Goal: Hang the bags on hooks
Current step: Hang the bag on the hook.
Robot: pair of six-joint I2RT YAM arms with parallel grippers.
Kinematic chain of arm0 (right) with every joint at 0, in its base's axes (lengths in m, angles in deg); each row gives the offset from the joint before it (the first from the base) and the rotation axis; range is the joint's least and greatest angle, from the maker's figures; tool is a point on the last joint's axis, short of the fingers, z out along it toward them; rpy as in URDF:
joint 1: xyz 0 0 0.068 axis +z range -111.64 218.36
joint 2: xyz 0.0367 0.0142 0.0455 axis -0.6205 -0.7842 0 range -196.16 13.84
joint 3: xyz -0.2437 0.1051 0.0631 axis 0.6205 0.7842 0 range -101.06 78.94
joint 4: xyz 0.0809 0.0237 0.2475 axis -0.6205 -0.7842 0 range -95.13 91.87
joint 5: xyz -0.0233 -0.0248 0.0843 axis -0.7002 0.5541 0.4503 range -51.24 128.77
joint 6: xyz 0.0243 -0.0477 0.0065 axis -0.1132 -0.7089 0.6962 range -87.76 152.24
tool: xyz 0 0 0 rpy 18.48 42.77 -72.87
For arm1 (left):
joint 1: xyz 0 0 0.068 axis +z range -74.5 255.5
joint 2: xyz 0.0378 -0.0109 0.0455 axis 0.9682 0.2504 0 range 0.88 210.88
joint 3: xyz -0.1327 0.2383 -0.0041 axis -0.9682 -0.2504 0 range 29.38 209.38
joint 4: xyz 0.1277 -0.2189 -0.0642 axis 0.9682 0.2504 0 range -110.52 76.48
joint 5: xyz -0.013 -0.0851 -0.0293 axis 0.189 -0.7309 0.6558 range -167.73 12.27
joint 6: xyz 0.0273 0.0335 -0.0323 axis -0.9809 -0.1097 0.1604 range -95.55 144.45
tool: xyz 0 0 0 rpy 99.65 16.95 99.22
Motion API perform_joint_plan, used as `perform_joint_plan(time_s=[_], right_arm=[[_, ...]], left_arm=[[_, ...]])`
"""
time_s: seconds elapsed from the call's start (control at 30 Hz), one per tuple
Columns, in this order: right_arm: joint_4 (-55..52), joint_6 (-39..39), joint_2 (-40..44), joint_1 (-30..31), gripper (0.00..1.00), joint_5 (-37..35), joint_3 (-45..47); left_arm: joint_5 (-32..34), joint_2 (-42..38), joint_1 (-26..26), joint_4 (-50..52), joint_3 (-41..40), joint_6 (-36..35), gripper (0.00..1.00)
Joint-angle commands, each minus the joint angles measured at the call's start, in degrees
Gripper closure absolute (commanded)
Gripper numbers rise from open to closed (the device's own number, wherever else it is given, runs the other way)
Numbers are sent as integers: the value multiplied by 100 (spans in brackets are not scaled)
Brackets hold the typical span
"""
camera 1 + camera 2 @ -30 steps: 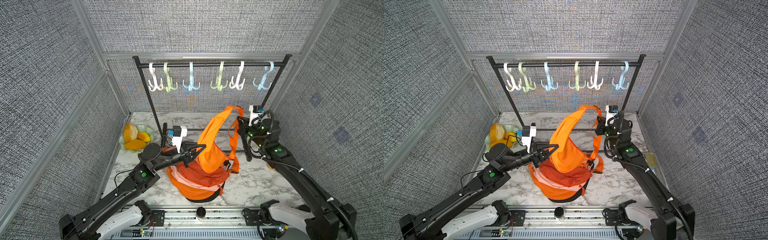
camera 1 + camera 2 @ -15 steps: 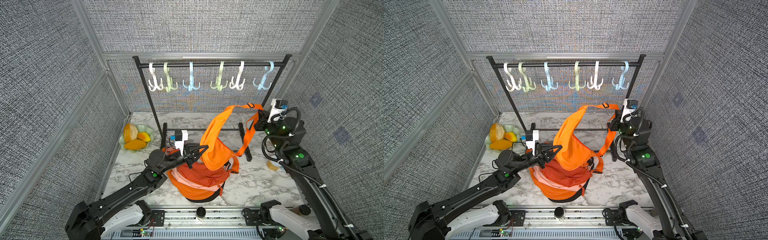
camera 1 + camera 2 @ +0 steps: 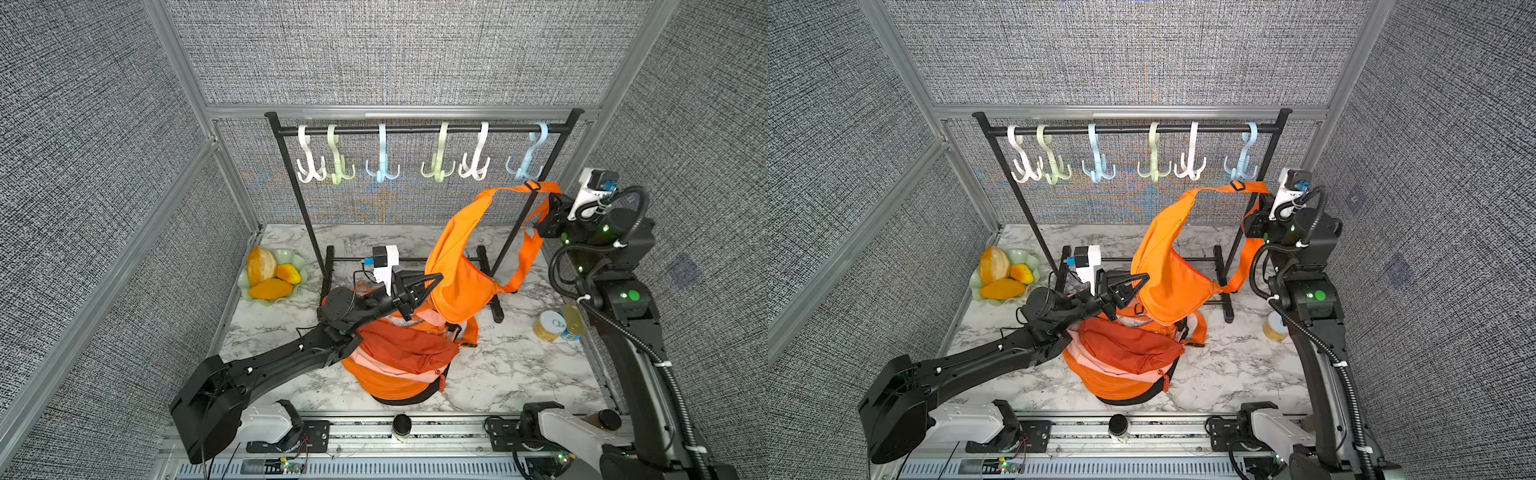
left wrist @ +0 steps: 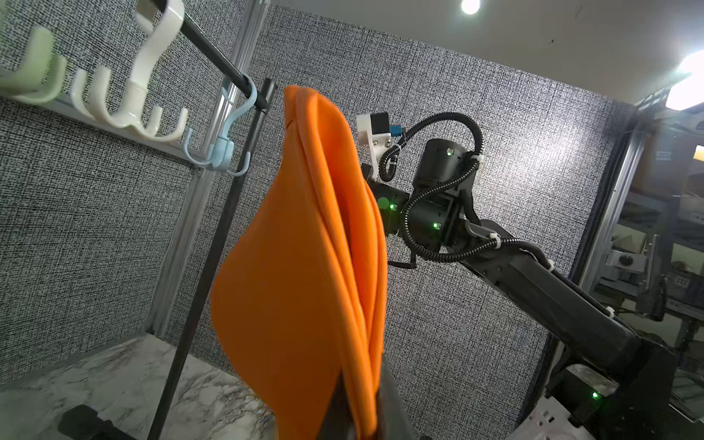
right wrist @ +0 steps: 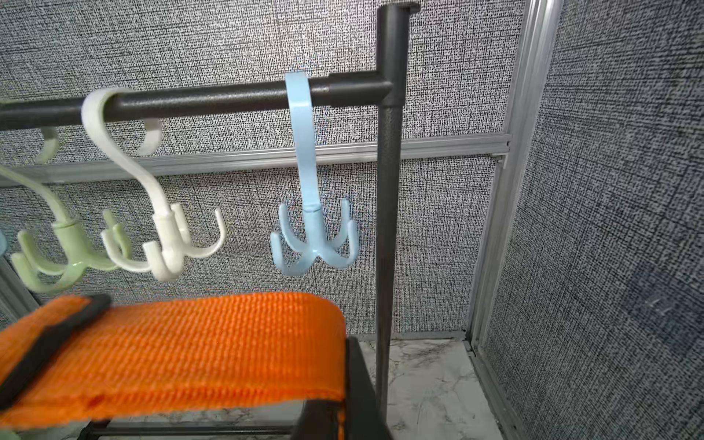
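In both top views, a bowl of fruit (image 3: 272,276) sits at the left edge of the counter (image 3: 498,374). The left end effector (image 3: 424,286) is clamped tight on the lower fabric of the orange bag (image 3: 457,266), as the left wrist view confirms. A pile of orange bags (image 3: 399,357) lies on the counter beneath. The gripped bag is raised in front of the rack (image 3: 415,129). Its strap (image 3: 509,190) runs just below the rightmost light blue hook (image 3: 524,160), not on it. The right end effector (image 3: 549,203) is closed on the strap. Two cans (image 3: 557,326) stand at far right.
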Motion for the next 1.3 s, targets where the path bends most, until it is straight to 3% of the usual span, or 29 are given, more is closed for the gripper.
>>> perform_joint_plan(time_s=[0.0,0.6,0.77,1.27], right_arm=[[-155,171,-236,-194,100,585,-306],[-1015,107,-1415,-536,100,1129,-1791],[-1289,164,-1565,-527,100,1189,-1940],[-2562,-38,-1939,-159,100,480,-2392]], left_arm=[[56,167,-26,-392,148,83,100],[135,1143,-40,-111,984,421,100],[178,1363,-37,467,1364,504,100],[302,1615,103,1275,1828,962,100]])
